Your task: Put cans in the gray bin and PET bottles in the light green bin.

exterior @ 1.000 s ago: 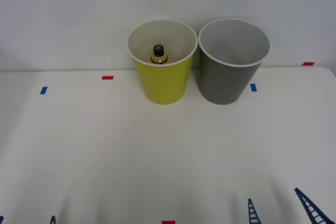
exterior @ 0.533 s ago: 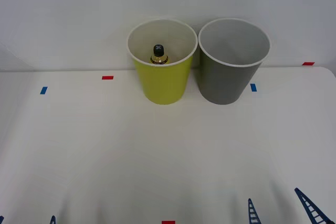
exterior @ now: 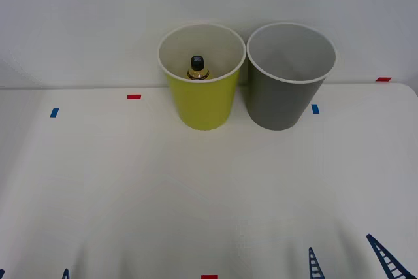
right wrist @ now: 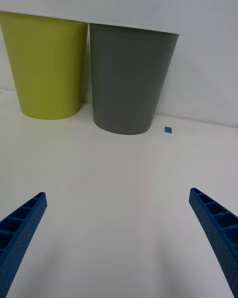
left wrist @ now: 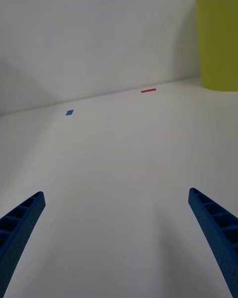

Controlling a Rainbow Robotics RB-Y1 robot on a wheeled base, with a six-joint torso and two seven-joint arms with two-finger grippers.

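Nothing shifted since a moment ago: PET bottle (exterior: 197,68) upright inside light green bin (exterior: 201,99), just left of gray bin (exterior: 282,99) at far desk (exterior: 196,187), left gripper (left wrist: 116,243) and right gripper (right wrist: 119,243) near, fingers wide apart, holding nothing.

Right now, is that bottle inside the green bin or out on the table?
Inside. The bottle stands upright in the green bin, black cap below the rim.

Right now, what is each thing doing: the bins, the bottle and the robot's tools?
Green bin: upright, bottle inside.
Bottle: standing in the green bin, black cap on.
Gray bin: upright, nothing seen inside.
Left tool: open, low over the table.
Right tool: open, facing both bins.
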